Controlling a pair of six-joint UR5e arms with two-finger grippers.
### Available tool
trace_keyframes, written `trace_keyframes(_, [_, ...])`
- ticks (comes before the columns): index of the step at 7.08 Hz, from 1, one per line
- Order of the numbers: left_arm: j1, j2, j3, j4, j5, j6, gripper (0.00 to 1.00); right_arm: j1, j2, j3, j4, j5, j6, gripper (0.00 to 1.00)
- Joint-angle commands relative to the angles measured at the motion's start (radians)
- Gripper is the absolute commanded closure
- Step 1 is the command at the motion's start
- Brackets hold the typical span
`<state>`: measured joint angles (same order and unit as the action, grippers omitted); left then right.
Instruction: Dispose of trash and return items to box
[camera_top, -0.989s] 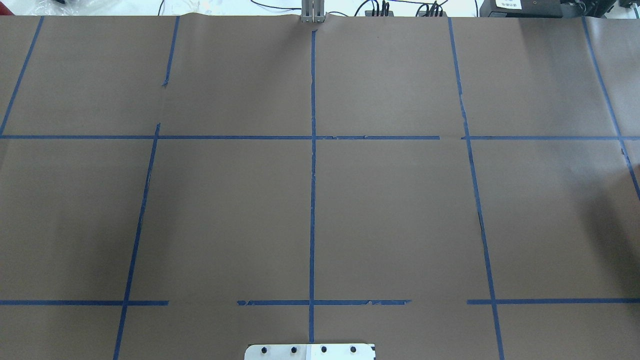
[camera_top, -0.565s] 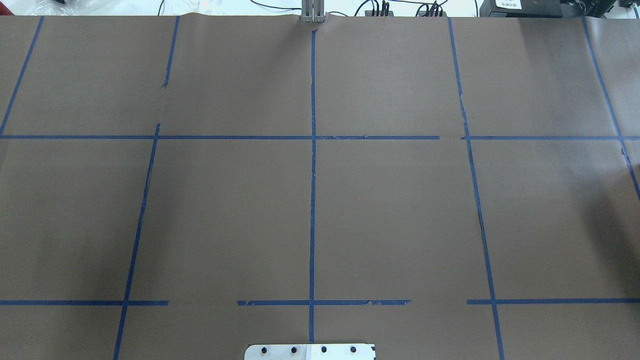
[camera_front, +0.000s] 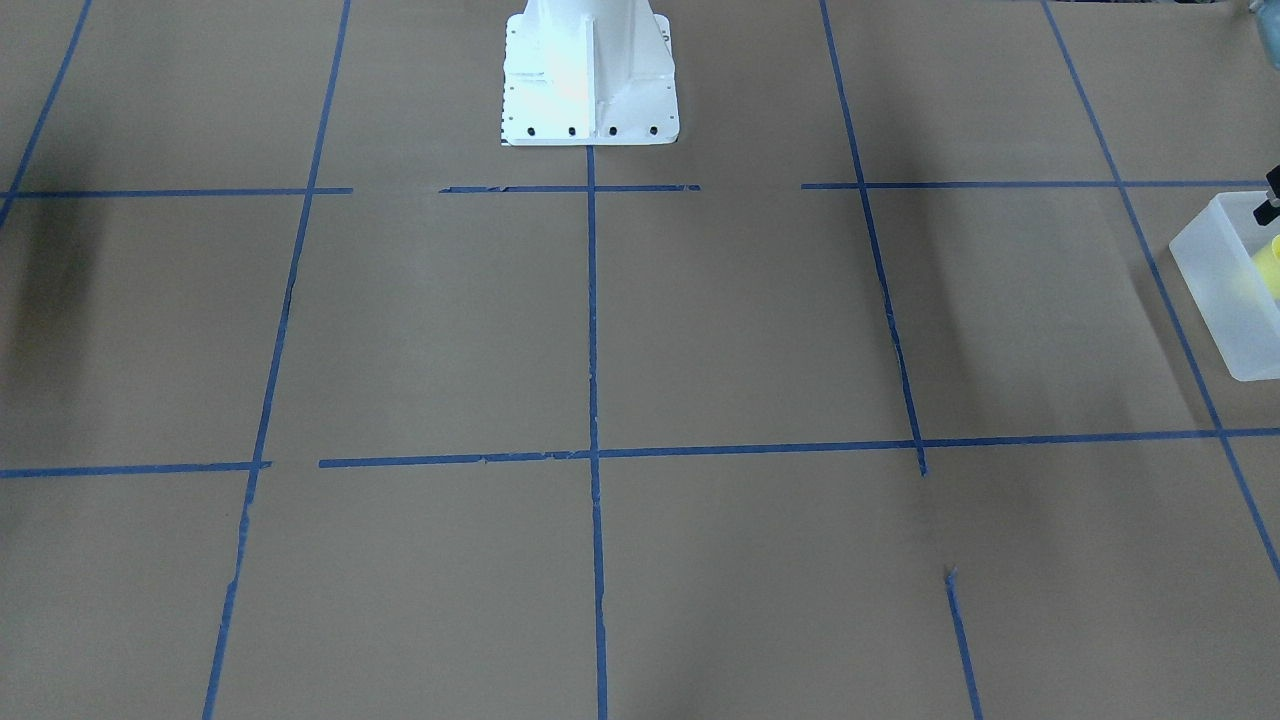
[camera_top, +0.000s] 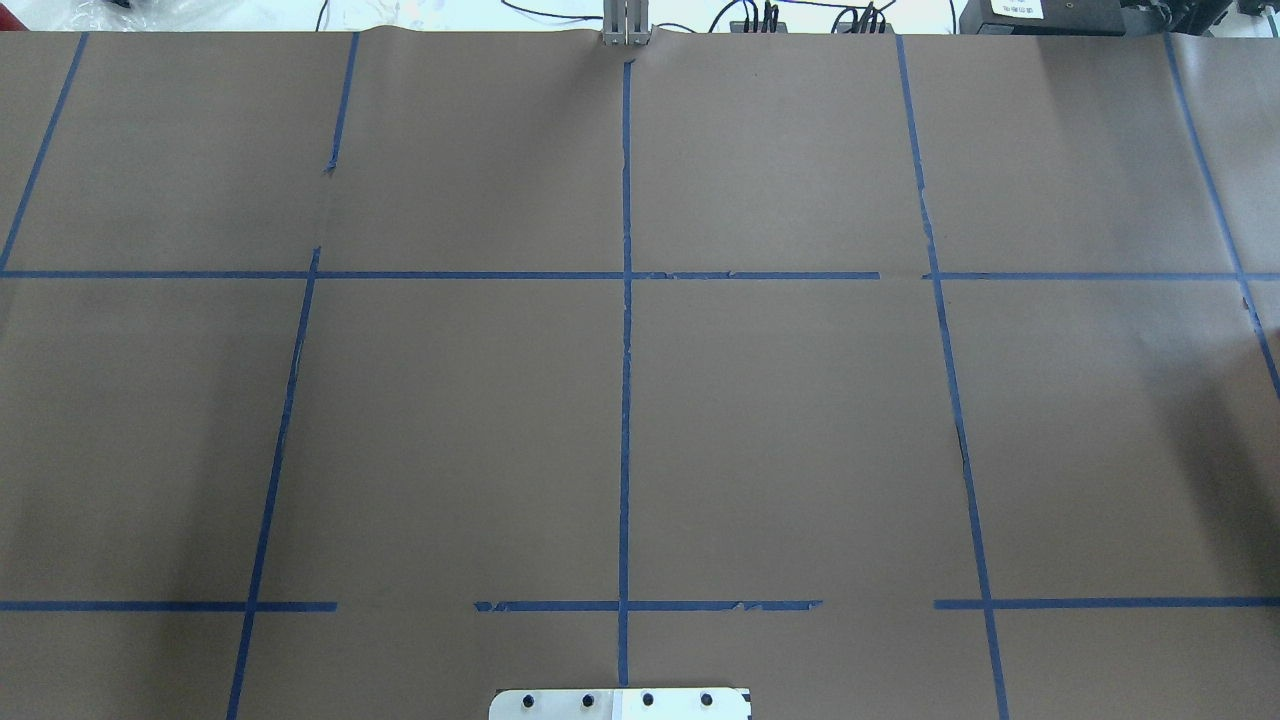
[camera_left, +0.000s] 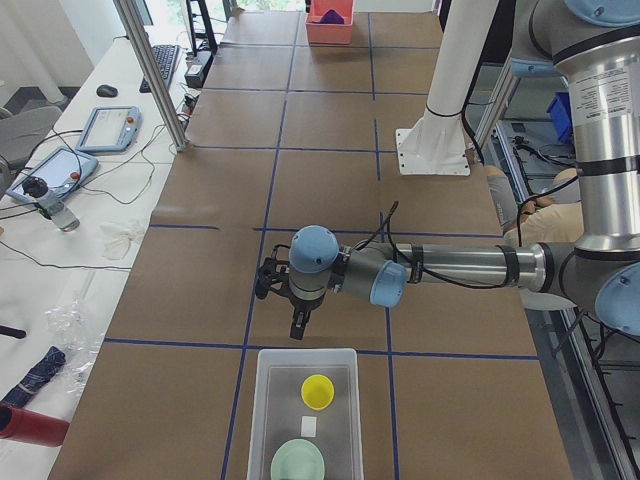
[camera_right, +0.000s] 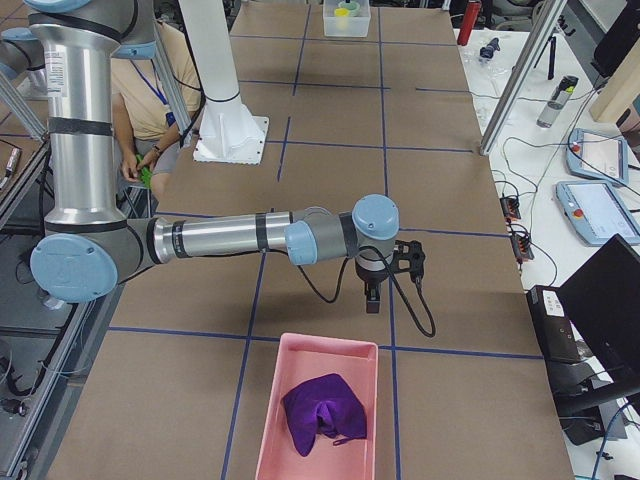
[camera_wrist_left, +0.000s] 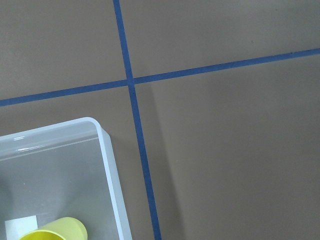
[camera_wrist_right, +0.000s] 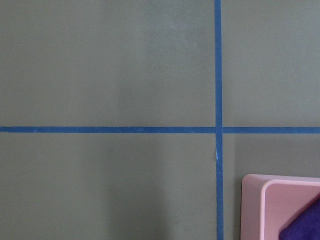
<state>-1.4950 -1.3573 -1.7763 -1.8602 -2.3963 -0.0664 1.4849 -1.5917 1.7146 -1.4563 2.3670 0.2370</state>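
The frosted white box (camera_left: 268, 400) stands at the table's left end. In it are the yellow cup (camera_left: 318, 391), upright, and the mint-green bowl (camera_left: 298, 462), with a small white scrap (camera_left: 309, 425) between them. The box (camera_front: 1215, 285) and cup (camera_front: 1270, 268) also show at the front view's right edge, and in the left wrist view, box (camera_wrist_left: 107, 160) and cup (camera_wrist_left: 57, 232). My left gripper (camera_left: 299, 330) points down just beyond the box's far rim, apart from it; I cannot tell its state. My right gripper (camera_right: 372, 303) hangs just beyond a pink tray (camera_right: 265, 420); state unclear.
The pink tray holds a crumpled purple cloth (camera_right: 322, 410); its corner shows in the right wrist view (camera_wrist_right: 260, 200). The white robot base (camera_front: 588, 75) stands at the table's near middle edge. Brown paper with blue tape lines (camera_top: 625, 400) covers the table.
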Motion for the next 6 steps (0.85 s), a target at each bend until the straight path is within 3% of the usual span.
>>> trace_keyframes(1, [-0.008,-0.011,-0.006,0.042,-0.009,0.002,0.0,0.0,-0.001,0.002,-0.001,0.0,-0.001,0.0])
trace_keyframes(3, [-0.01,-0.054,-0.057,0.265,-0.009,0.035,0.0,0.002,-0.013,0.005,-0.001,0.021,0.002,0.0])
trace_keyframes(4, [-0.013,-0.068,-0.04,0.318,-0.007,0.15,0.0,0.0,-0.013,-0.001,-0.003,0.024,0.001,0.0])
trace_keyframes(6, [-0.011,-0.08,0.001,0.312,0.003,0.163,0.0,0.0,-0.011,0.005,-0.001,0.026,0.001,0.0])
